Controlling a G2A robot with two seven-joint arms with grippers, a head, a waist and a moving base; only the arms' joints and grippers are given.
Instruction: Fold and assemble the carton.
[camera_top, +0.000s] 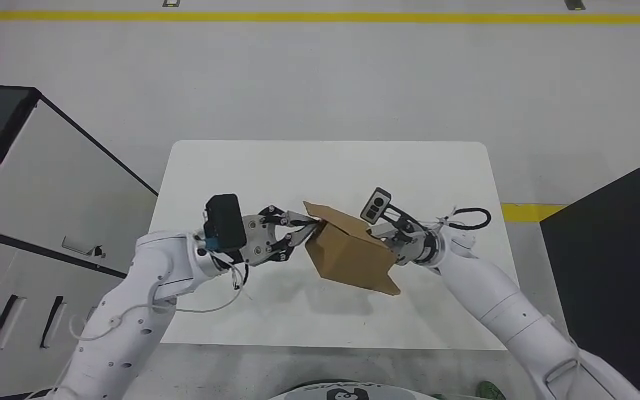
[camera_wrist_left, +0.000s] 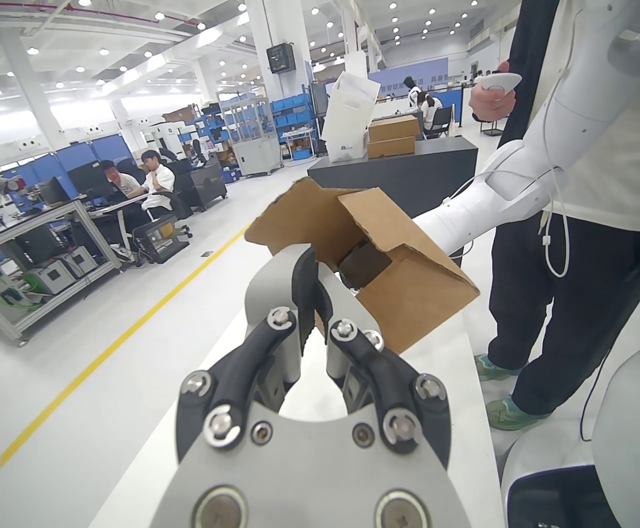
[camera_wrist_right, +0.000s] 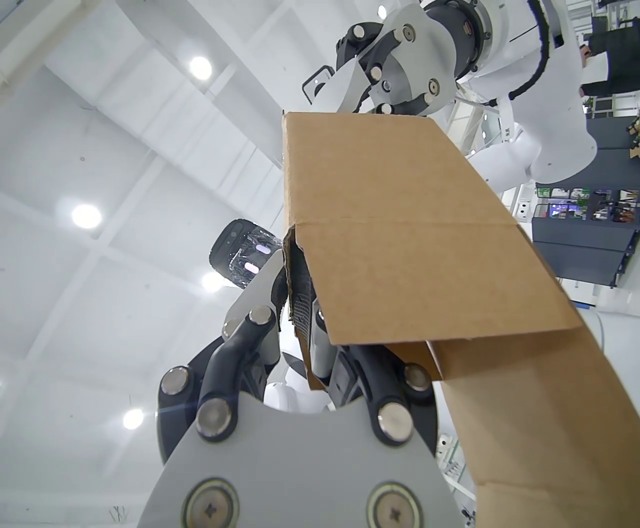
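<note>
**Operator:** State the position of the carton (camera_top: 350, 258).

**Technician:** It hangs tilted over the table (camera_top: 250, 170), carried at opposite ends by the two arms. Whether its lowest corner touches the tabletop cannot be determined. The left gripper (camera_wrist_left: 312, 287) has its fingers pressed together on a thin cardboard edge at the open end. The right gripper (camera_wrist_right: 289, 295) pinches a wall edge at the other end, and the fluted cut edge is visible between its pads (camera_wrist_right: 301, 300).

**Operator:** List the failure modes.

**Technician:** These are judgements only.
1. Each hold is on a single thin edge. A twist or pull from either arm could let the board slip from the pads or tear at the pinch.
2. If the arms close in or draw apart out of step, the sleeve could collapse flat or crease away from its score lines.
3. The upper flap (camera_wrist_left: 280, 220) stands loose and unfolded. It could catch on a finger during tucking.

**Operator:** Material and form?

**Technician:** The carton is plain brown corrugated board, matt, probably stiff across the panels and weak along the scored folds. The body is a rectangular sleeve, partly squared, with sharp corners. The upper flap has a ragged, stepped outline. The pads are black and textured. The finger housings are smooth grey metal with exposed bolt heads.
</note>
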